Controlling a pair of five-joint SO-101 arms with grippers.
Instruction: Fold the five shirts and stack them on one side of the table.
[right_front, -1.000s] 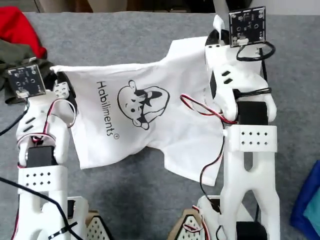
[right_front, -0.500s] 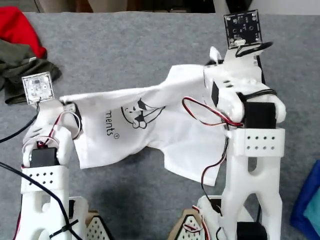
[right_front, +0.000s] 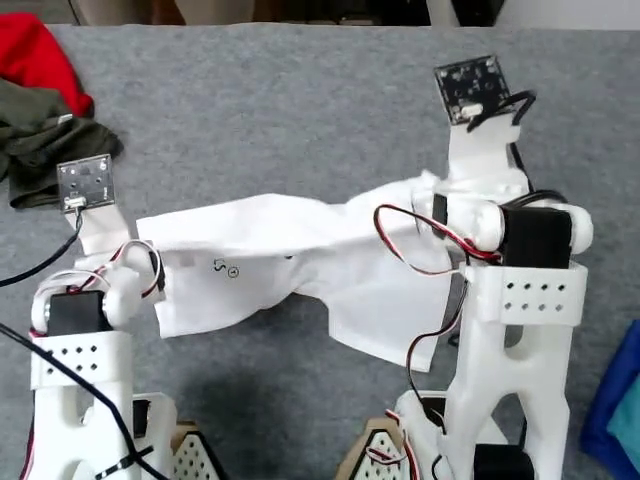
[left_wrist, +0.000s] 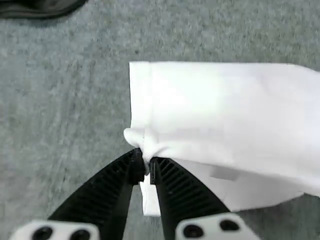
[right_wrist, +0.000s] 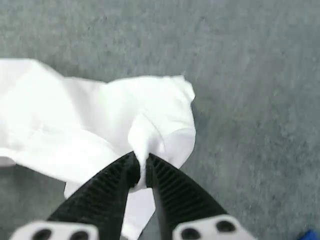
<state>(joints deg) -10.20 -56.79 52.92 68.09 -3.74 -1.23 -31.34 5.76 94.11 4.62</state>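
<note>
Between your 2 arms, across the middle of the grey table (right_front: 260, 100), the white shirt (right_front: 300, 235) stretches as a long band, its upper layer doubled over toward the arm bases. Almost all of its dark print is hidden, with just a small mark showing near the left end. Below the band, the rest of the shirt lies flat on the table, with 1 loose flap spreading out in front of the right arm's base. Your left gripper (left_wrist: 145, 167) has its black fingers (left_wrist: 117, 187) clenched on a bunched corner at the shirt's left end, and in the left wrist view the cloth runs away from that pinch as a smooth folded panel. Your right gripper (right_wrist: 141, 167) is likewise clamped on a puckered ridge of fabric at the shirt's right end, fingers (right_wrist: 175, 192) tight together with the white cloth squeezed between them. At the table's far left corner you have a red cloth (right_front: 35, 55) with a dark green cloth (right_front: 45, 135) just beside it, both crumpled and well apart from the white shirt. A blue cloth (right_front: 615, 400) sits at the table's right edge, near the right arm's base.
</note>
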